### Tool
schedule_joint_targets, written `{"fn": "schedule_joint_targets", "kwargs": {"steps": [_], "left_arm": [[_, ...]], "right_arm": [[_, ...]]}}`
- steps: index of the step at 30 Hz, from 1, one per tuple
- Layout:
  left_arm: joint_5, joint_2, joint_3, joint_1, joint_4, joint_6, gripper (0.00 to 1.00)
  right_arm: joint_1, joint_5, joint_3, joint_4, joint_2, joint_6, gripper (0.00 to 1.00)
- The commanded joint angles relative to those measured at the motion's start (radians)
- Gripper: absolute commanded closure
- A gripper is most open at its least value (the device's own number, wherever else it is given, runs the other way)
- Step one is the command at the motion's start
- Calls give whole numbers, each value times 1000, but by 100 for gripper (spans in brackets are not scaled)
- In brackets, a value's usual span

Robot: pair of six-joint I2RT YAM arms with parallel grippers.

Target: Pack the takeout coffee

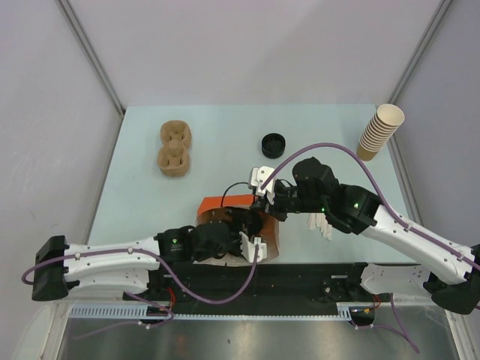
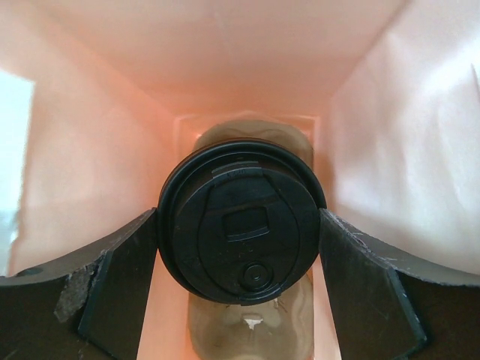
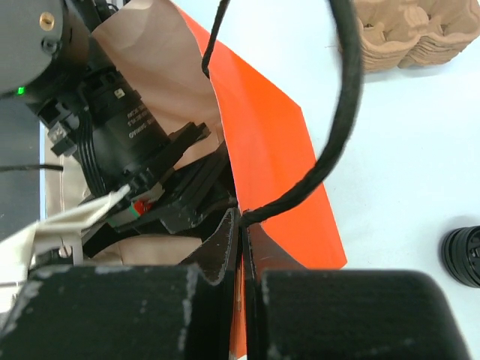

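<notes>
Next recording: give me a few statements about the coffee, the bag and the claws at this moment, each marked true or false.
1. The left claw holds the coffee inside the bag. True.
2. The right claw hangs open above the table. False: it is shut on the bag's edge.
3. The stack of cups stands at the table's far right. True.
4. The lids lie inside the bag. False: they sit on the table beyond the bag.
5. The coffee is uncovered. False: a black lid is on it.
</notes>
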Motion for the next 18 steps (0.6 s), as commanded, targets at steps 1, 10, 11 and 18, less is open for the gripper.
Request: {"fn": "schedule_joint_targets", "kwargs": {"steps": [1, 10, 11, 18], "left_arm": [[59, -30, 1, 29, 55, -23, 87], [98, 25, 36, 60, -12, -54, 88], [102, 27, 39, 64, -18, -57, 88], [162, 48, 56, 98, -35, -74, 88]], "right_arm": [[9, -37, 3, 63, -22, -7, 100], [12, -48, 0, 58, -27, -7, 100], [12, -50, 0, 58, -28, -8, 100], [14, -67, -8, 63, -32, -16, 100]]}}
